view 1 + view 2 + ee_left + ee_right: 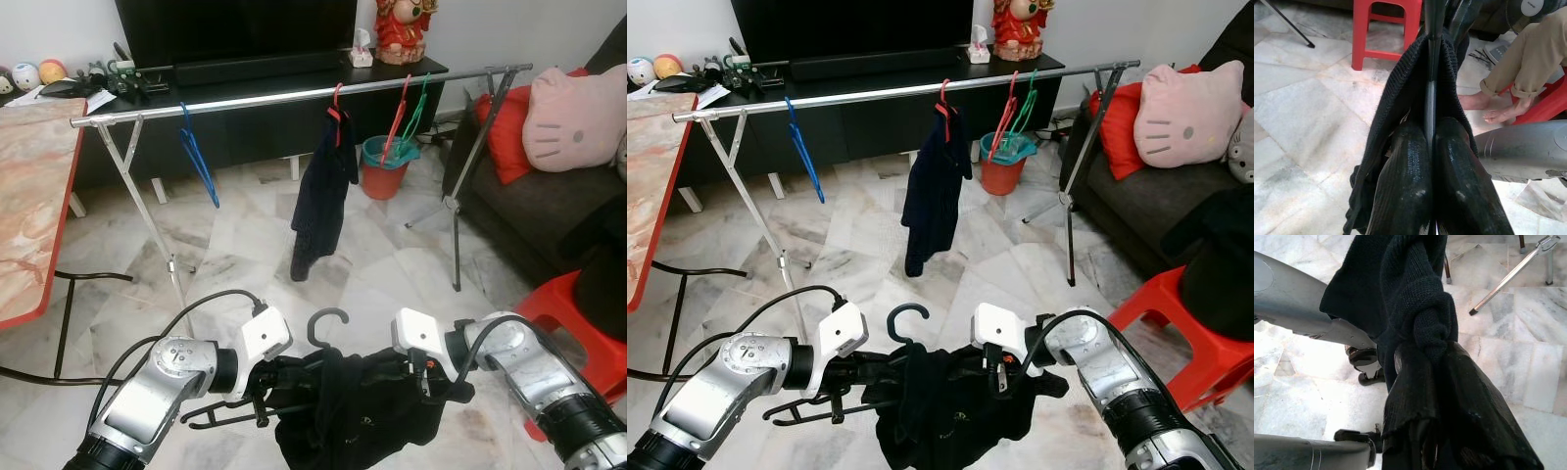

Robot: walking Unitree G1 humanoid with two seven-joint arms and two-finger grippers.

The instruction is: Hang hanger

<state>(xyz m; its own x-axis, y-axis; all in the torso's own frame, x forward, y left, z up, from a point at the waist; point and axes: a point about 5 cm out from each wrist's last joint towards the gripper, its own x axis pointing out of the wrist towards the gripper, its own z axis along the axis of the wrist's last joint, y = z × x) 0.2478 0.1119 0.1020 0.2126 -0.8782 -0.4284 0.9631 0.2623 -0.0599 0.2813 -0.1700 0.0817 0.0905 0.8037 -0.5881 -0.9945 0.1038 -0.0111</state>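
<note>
A black hanger, its hook (328, 323) pointing up, carries a black knit garment (353, 416) low in front of me. My left gripper (284, 377) is shut on the hanger's bar (1431, 98), with the knit draped over it and the fingers (1405, 186) pressed together. On the other side my right gripper (397, 372) is shut on a bunched fold of the garment (1420, 308). Beyond stands the silver clothes rail (294, 96), well above and ahead of both grippers. On it hang a blue hanger (199, 162), a navy garment (321, 196) on a red hanger, and red and green hangers (402, 113).
A red bucket (382, 166) sits under the rail's right part. A sofa with a pink cushion (573, 117) and a red stool (578, 304) are at the right, a red-edged table (29, 196) at the left. A seated person's bare feet (1484, 105) rest nearby.
</note>
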